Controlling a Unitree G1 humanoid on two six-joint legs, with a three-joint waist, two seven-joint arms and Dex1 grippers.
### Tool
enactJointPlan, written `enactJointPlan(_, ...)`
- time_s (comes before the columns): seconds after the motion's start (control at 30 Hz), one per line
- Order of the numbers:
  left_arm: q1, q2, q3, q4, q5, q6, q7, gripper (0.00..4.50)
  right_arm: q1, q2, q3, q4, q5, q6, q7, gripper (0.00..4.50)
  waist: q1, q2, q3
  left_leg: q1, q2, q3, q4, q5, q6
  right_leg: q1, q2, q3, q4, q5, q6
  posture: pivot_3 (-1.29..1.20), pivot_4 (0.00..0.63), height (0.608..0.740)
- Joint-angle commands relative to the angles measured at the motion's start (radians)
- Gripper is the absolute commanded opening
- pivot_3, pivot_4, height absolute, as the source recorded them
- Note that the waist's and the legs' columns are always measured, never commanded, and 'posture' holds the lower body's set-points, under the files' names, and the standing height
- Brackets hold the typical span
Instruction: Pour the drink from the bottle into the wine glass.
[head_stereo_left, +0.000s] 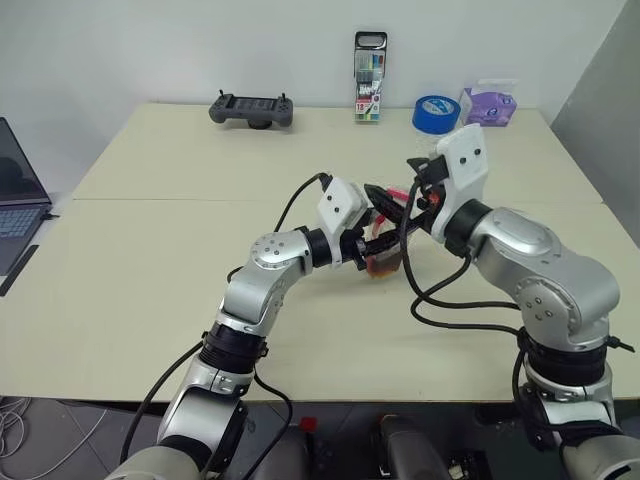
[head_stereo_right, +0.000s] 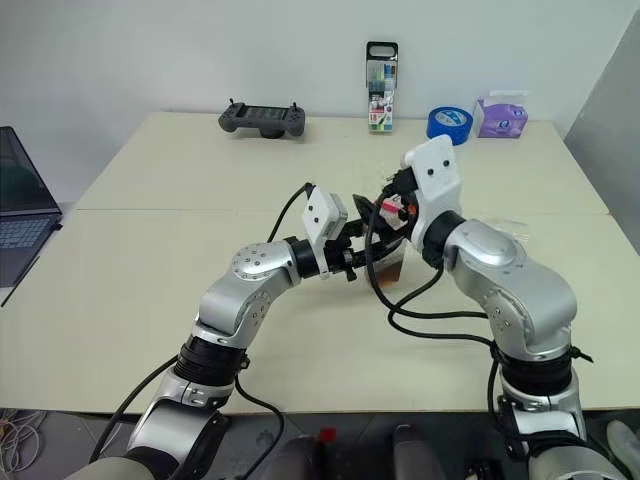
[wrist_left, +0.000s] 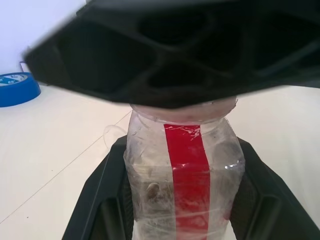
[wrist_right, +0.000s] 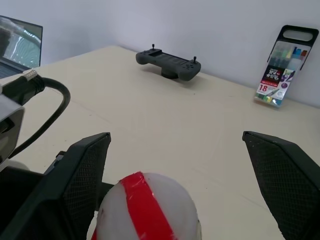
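- The left gripper (wrist_left: 185, 200) is clamped on the bottle's (wrist_left: 182, 170) body, one finger on each side, holding it up over the middle of the counter (head_stereo_left: 150, 250). I judge this keeps it steady for the other arm.
- The right gripper (wrist_right: 177, 185) has its fingers wide apart, one on each side of the bottle's cap (wrist_right: 147, 207), not yet closed on it; the likely purpose is to unscrew it before any pouring.
- The bottle stands upright, long axis vertical, cap upward, the red label strip running along its length.
- The drink (head_stereo_right: 388, 270) shows as a dark band low in the bottle, between the two arms.
- I cannot pick out the wine glass with any certainty.
- A blue tape roll (head_stereo_left: 436, 113) sits well apart at the far edge.
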Motion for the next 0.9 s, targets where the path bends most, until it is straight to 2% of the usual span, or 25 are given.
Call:
enactJointPlan(0.03, -0.012, -0.005, 0.015, -0.037, -0.006, -0.029, 0.006, 1.95, -0.01, 0.014, -0.032, -0.011, -0.012, 0.004, -0.016, 4.5, 0.0, 0.0, 0.0, 0.0, 0.0, 0.0, 0.0, 0.0, 0.0, 0.0, 0.0, 0.0, 0.0, 0.0, 0.0, 0.0, 0.15, 0.74)
enactJointPlan(0.53, -0.015, -0.001, 0.015, -0.03, -0.004, -0.03, -0.001, 1.95, 0.072, -0.062, -0.101, -0.097, 0.044, 0.038, 0.061, 4.5, 0.0, 0.0, 0.0, 0.0, 0.0, 0.0, 0.0, 0.0, 0.0, 0.0, 0.0, 0.0, 0.0, 0.0, 0.0, 0.0, 0.15, 0.74)
enactJointPlan(0.9, -0.012, -0.001, 0.012, -0.035, -0.004, -0.028, -0.002, 1.94, 0.082, -0.042, -0.107, -0.138, 0.142, 0.035, 0.119, 4.5, 0.0, 0.0, 0.0, 0.0, 0.0, 0.0, 0.0, 0.0, 0.0, 0.0, 0.0, 0.0, 0.0, 0.0, 0.0, 0.0, 0.15, 0.74)
